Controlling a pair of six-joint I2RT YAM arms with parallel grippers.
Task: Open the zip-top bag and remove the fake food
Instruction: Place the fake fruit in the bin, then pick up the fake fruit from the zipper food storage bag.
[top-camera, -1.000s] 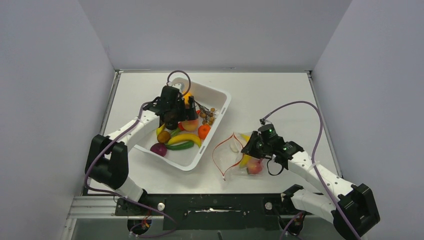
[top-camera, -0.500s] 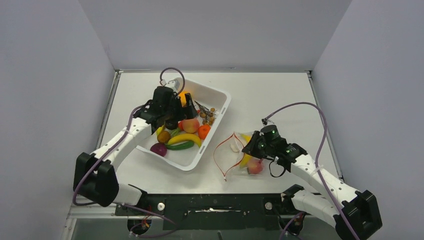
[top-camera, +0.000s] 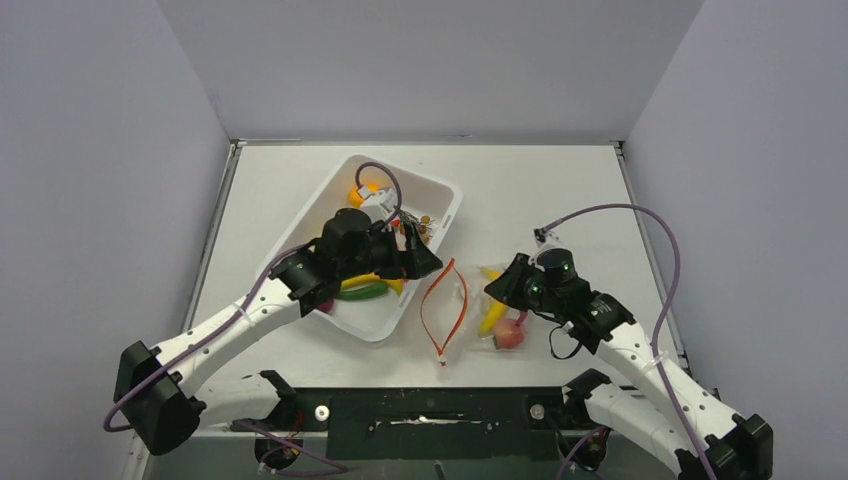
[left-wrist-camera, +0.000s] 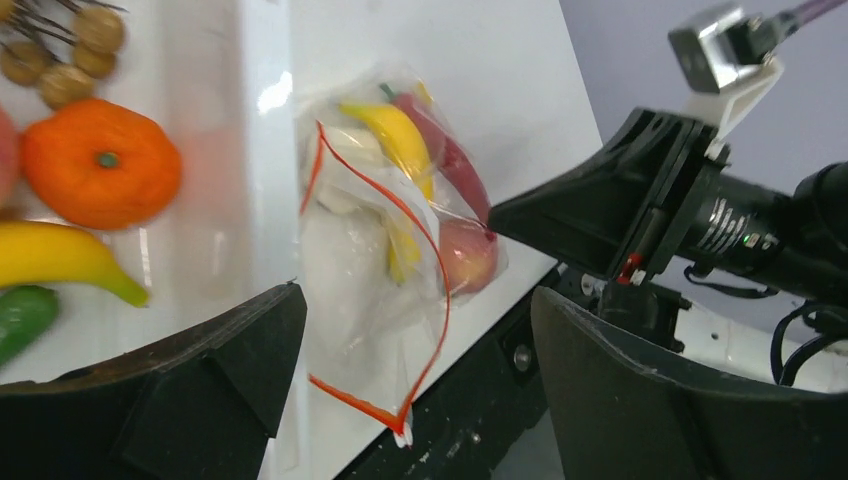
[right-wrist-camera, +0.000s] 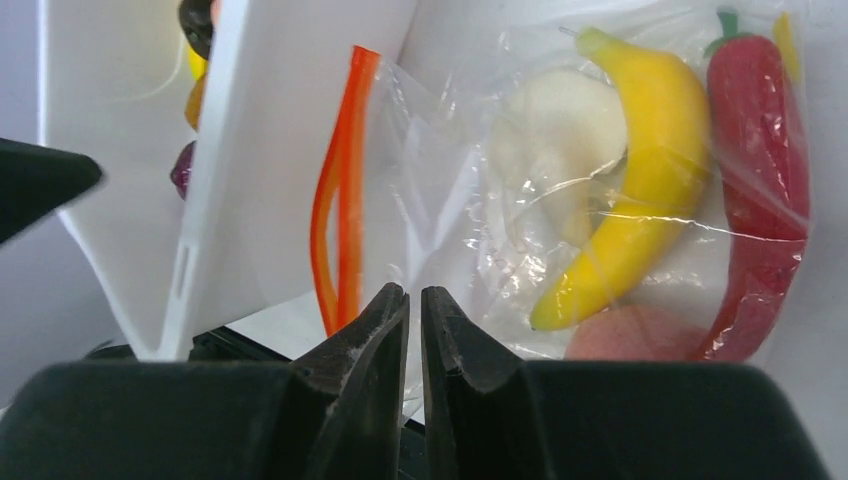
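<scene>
The zip-top bag lies right of the tub, its red-orange zip strip standing open in a narrow loop. Inside it I see fake food: a yellow banana, a red chili, a peach and a pale piece. My right gripper is shut and empty above the bag's clear plastic at its far side; in the right wrist view the film lies beyond its tips. My left gripper hangs open and empty over the tub's right rim, with the bag below it and the jaws wide apart.
A white tub left of the bag holds more toy food, among them an orange, a banana and brown nuts. The table's near edge and a black rail run just below the bag.
My left arm swung out of the back of the tub and rightward to its right rim, near the bag. The right gripper rose a little, and the zip loop narrowed.
</scene>
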